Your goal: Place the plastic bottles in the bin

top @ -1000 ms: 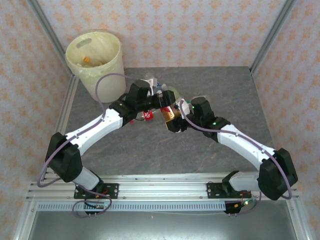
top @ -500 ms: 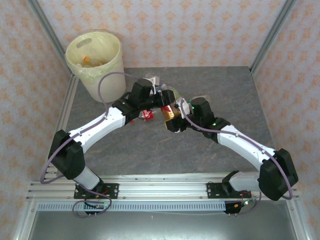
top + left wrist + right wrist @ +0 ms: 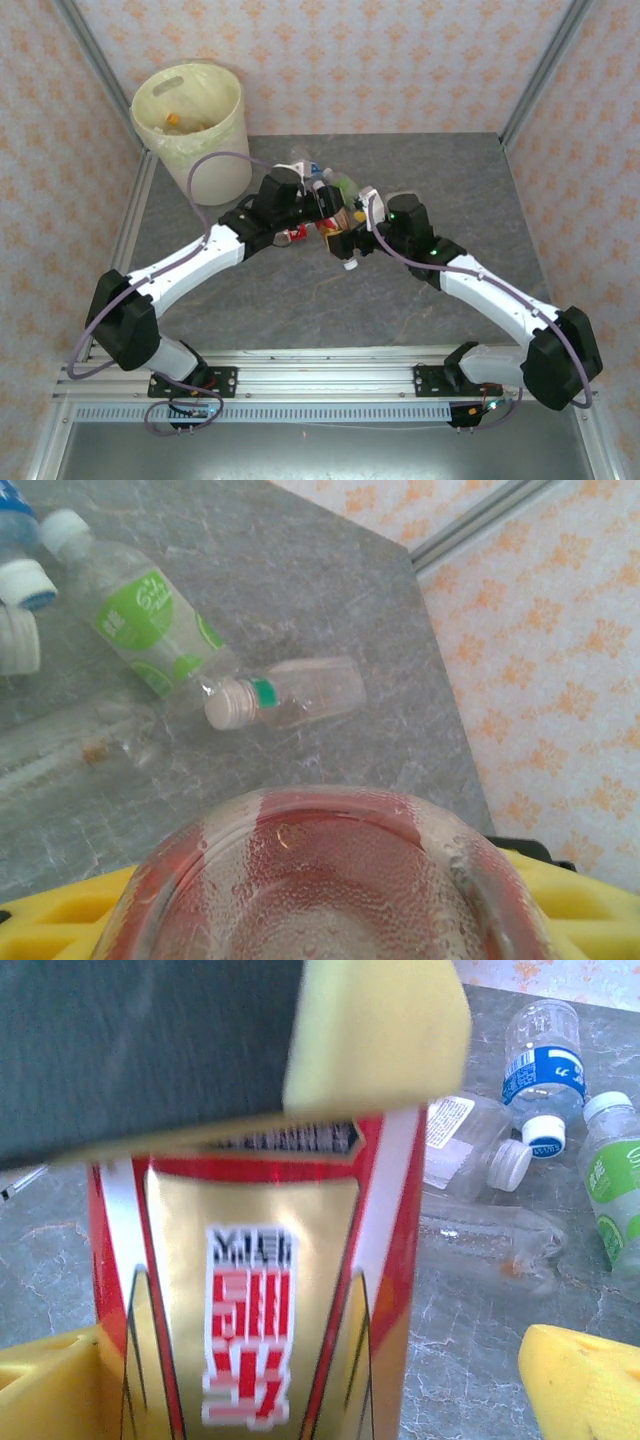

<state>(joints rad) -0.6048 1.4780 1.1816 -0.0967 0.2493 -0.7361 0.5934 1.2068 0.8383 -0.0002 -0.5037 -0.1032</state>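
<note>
A plastic bottle with a gold and red label (image 3: pixel 336 226) hangs above the table's middle, its white cap (image 3: pixel 350 265) pointing toward me. My left gripper (image 3: pixel 327 210) is shut on its base end; the red-tinted bottom (image 3: pixel 330 880) sits between the yellow pads (image 3: pixel 70 915). My right gripper (image 3: pixel 356 232) stands open around the label (image 3: pixel 250 1310), its right pad (image 3: pixel 585 1380) apart from the bottle. Loose bottles lie behind: a green-labelled one (image 3: pixel 150 620), a small clear one (image 3: pixel 295 692), a blue-labelled one (image 3: pixel 545 1060). The cream bin (image 3: pixel 190 112) stands at the back left.
A red-labelled bottle (image 3: pixel 295 233) lies under the left forearm. A flattened clear bottle (image 3: pixel 495 1242) rests on the grey tabletop (image 3: pixel 450 180). Metal frame posts run up both back corners, and patterned walls close the space.
The right gripper has opened and let go of the gold-labelled bottle, which the left gripper closed on and now holds. The bottle has tilted, cap swinging toward me.
</note>
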